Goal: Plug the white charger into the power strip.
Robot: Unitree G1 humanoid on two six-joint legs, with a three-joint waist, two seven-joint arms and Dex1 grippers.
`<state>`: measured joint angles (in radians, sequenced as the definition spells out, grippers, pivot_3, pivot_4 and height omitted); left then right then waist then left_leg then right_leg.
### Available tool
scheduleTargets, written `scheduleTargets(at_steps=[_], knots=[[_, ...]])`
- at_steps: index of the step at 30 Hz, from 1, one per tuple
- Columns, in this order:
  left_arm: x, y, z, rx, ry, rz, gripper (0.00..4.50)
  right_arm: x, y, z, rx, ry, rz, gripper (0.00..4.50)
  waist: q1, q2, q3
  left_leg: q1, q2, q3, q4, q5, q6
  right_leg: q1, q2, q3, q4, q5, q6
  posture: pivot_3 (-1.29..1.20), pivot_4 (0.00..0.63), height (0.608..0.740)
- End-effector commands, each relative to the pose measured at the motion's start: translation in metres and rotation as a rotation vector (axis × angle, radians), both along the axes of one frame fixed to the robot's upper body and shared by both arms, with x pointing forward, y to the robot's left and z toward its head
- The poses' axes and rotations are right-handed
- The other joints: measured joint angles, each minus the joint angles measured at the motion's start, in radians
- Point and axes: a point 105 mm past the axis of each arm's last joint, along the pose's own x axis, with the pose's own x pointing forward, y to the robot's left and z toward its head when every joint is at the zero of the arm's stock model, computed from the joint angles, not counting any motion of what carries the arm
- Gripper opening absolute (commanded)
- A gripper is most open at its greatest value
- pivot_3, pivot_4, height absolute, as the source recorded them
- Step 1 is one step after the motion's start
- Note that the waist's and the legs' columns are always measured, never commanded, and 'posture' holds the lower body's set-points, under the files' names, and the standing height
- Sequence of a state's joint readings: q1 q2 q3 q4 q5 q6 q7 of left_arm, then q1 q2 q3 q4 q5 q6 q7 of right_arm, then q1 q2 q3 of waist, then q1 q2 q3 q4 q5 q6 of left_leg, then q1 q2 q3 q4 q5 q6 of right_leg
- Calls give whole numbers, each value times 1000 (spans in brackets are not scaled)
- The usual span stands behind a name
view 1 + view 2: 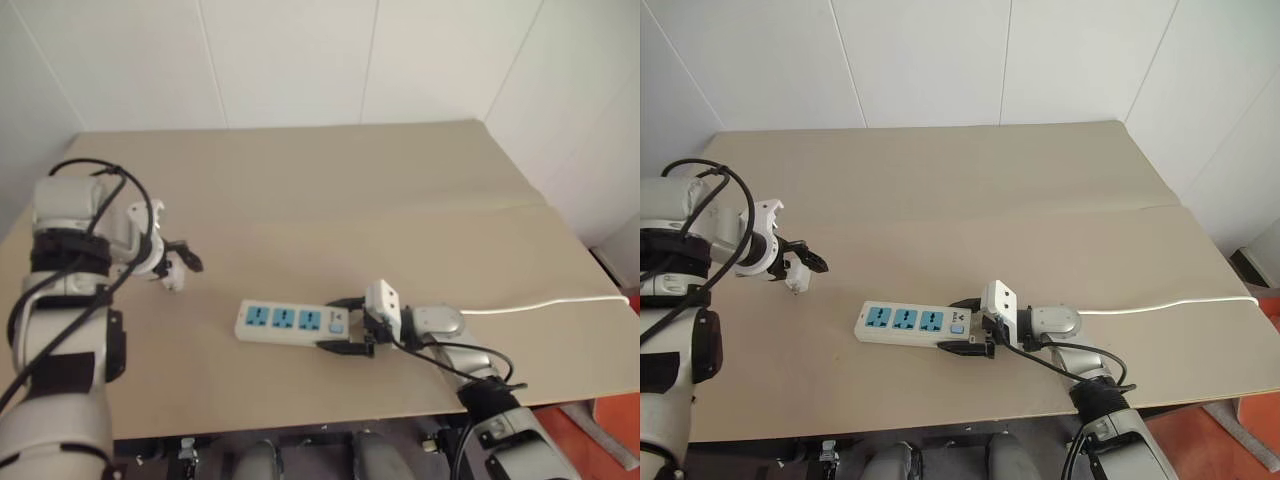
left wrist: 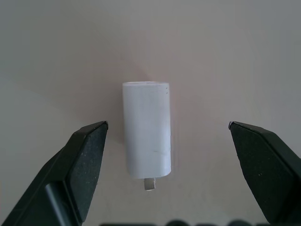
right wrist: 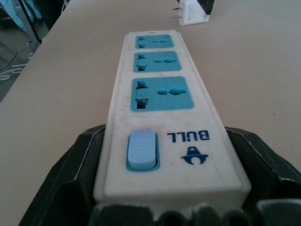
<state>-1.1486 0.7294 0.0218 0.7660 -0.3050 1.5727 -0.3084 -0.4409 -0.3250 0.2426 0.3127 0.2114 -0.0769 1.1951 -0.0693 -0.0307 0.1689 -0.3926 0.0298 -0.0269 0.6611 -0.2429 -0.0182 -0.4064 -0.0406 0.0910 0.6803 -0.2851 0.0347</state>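
Note:
The white charger (image 2: 146, 134) lies on its side on the table, its prongs showing at one end. My left gripper (image 2: 168, 125) hovers over it, open, with a black finger on each side and neither touching. From the head I see that gripper (image 1: 798, 262) at the table's left, the charger (image 1: 795, 278) just below it. The power strip (image 1: 290, 322) lies flat mid-table, its three blue sockets facing up. My right gripper (image 1: 345, 325) is shut on the strip's switch end (image 3: 141, 150), its fingers (image 3: 89, 150) against both long sides.
The strip's white cable (image 1: 550, 303) runs right across the beige table (image 1: 400, 200) to its right edge. White walls stand behind the table. The near table edge (image 1: 300, 420) lies just below the strip.

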Motion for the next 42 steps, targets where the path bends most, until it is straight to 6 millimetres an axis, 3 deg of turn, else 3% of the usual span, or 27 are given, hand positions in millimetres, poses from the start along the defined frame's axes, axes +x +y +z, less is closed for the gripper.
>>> scheduleTargets(at_steps=[1, 2, 5, 14, 17, 19, 23, 26, 29, 33, 36, 42], knots=[[10, 6, 5, 35, -44, 30, 4500, -4, 2, -1, -2, 2, 2, 3468, 3, 0, 0, 0, 0, 0, 0, 0, 0, 0, 0, 0, 0, 0, 0, 0, 150, 740], [12, 4, 3, 38, -44, 28, 4500, -5, 3, -2, -2, 4, 2, 3468, 4, 0, 0, 0, 0, 0, 0, 1, -1, 0, 0, -1, 0, 0, 0, 0, 150, 740], [19, 1, -2, 56, -52, 23, 3913, -6, 4, -2, 3, 7, -4, 3468, 6, 0, 0, 0, -1, 0, 0, 1, -1, 0, -1, -1, -1, 0, 0, 0, 150, 740], [30, -11, 3, 49, -86, -22, 1049, -3, 1, -3, 17, 17, -66, 3468, 5, -1, 0, 1, -2, 1, 0, 1, -2, 0, -1, -1, -1, 0, 0, 0, 150, 740], [37, -6, 13, 95, -159, -8, 1017, -2, 0, -3, 24, 14, -91, 3468, 4, -1, 0, 1, -2, 1, 0, 1, -2, 0, -1, -1, 0, 0, 0, 0, 150, 740], [50, -5, 31, 222, -316, -56, 1017, -1, -1, -3, 33, 8, -107, 3468, 5, -1, 0, 0, -1, 0, 0, 1, -2, 0, -1, -2, -1, 0, 0, 0, 150, 740], [56, -43, 71, 241, -737, -307, 1017, -1, 2, -4, 31, -2, -99, 3468, 6, -1, -1, 0, 0, -1, 0, 2, -4, 0, -2, -1, 1, 0, 0, 0, 150, 740], [38, -72, 89, 203, -1050, -479, 1017, 1, 4, -3, 11, -20, -65, 3468, 6, -1, -1, 0, 1, 1, 0, 2, -5, 0, -3, 0, 1, 0, 0, 0, 150, 740], [7, -108, 98, 2, -1253, -691, 1017, 8, 5, 0, 8, -23, -64, 3468, 7, -1, -1, 1, 1, 1, 0, 2, -5, 0, -3, 0, -1, 1, 0, 0, 150, 740], [-37, -139, 102, -319, -1281, -1021, 1017, 15, 4, -3, -9, -28, -65, 3468, 7, -1, -1, 2, 0, 2, 0, 2, -5, 1, -2, 0, -1, 1, 0, 0, 150, 740], [-58, -151, 95, -459, -1189, -1227, 1017, 14, 5, -4, -11, -30, -54, 3468, 1, -1, -1, 4, 0, 3, 0, 2, -5, 3, -2, 0, -2, 0, 0, 0, 150, 740], [-70, -169, 62, -464, -1115, -1442, 1017, 10, 6, -5, -20, -24, -24, 3468, 0, -1, -1, 4, 0, 3, 1, 2, -5, 4, -1, 0, -2, 0, 0, 0, 150, 740]])
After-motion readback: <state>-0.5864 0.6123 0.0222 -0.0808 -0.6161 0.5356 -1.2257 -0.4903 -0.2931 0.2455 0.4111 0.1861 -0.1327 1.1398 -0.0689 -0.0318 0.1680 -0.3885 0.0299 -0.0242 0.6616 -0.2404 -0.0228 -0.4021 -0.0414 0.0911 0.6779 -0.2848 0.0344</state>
